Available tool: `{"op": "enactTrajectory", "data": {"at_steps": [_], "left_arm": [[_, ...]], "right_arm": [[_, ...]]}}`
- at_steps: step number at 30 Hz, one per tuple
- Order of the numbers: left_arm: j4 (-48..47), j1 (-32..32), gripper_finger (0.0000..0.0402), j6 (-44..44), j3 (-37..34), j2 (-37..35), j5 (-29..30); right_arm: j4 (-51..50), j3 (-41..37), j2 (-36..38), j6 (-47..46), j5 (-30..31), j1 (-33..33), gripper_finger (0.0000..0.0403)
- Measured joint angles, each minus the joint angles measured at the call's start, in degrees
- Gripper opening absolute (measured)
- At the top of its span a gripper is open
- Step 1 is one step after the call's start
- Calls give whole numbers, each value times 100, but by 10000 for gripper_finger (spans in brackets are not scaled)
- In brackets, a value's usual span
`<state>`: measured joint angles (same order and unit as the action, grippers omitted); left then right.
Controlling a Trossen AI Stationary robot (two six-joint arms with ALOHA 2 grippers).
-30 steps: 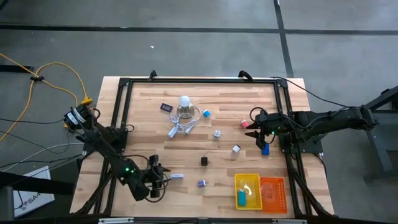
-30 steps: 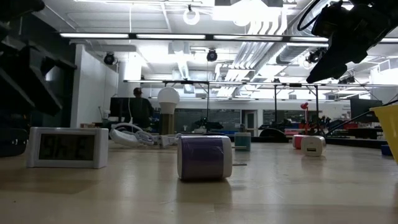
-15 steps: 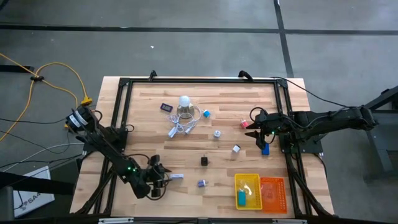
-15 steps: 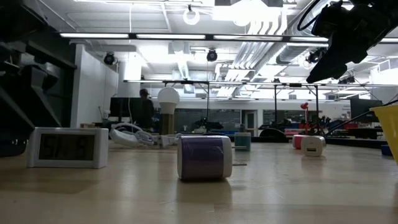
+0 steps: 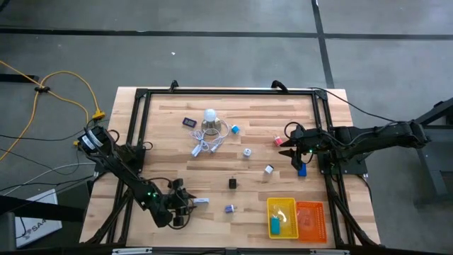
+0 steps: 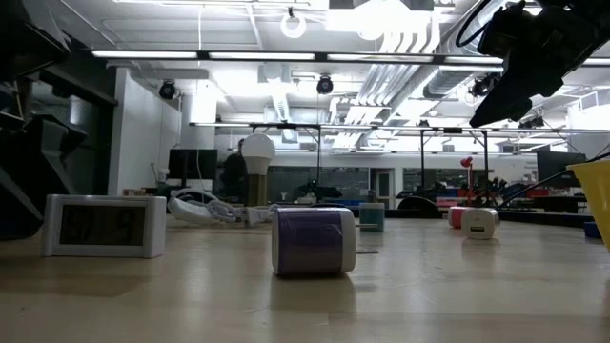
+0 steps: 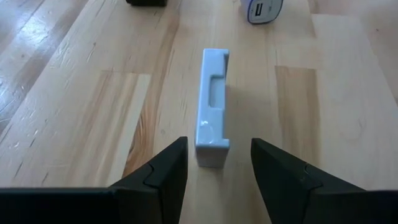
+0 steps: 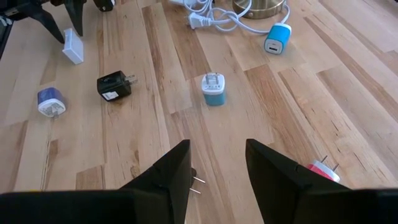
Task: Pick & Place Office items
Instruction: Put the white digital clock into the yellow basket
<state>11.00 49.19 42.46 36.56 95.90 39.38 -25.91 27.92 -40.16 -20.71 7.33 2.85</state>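
A yellow mesh tray (image 5: 282,217) and an orange mesh tray (image 5: 310,219) sit side by side, touching, on the wooden counter (image 5: 163,134), well apart from the right tool. A white ball-topped brass-coloured object (image 5: 209,122) with a looped white cord (image 5: 205,146) stands far from both tools.

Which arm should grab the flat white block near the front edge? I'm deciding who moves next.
Left. The left gripper has its jaws open, pointing at the white block. The right gripper hangs far across the table.
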Motion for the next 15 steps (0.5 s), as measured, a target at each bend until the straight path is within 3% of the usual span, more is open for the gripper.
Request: {"op": "enactTrajectory", "data": {"at_steps": [10, 15], "left_arm": [[-2, 0, 99, 0, 2, 0, -51], [-2, 0, 86, 0, 2, 0, -51]], "right_arm": [[0, 0, 0, 0, 0, 0, 141], [0, 0, 0, 0, 0, 0, 141]]}}
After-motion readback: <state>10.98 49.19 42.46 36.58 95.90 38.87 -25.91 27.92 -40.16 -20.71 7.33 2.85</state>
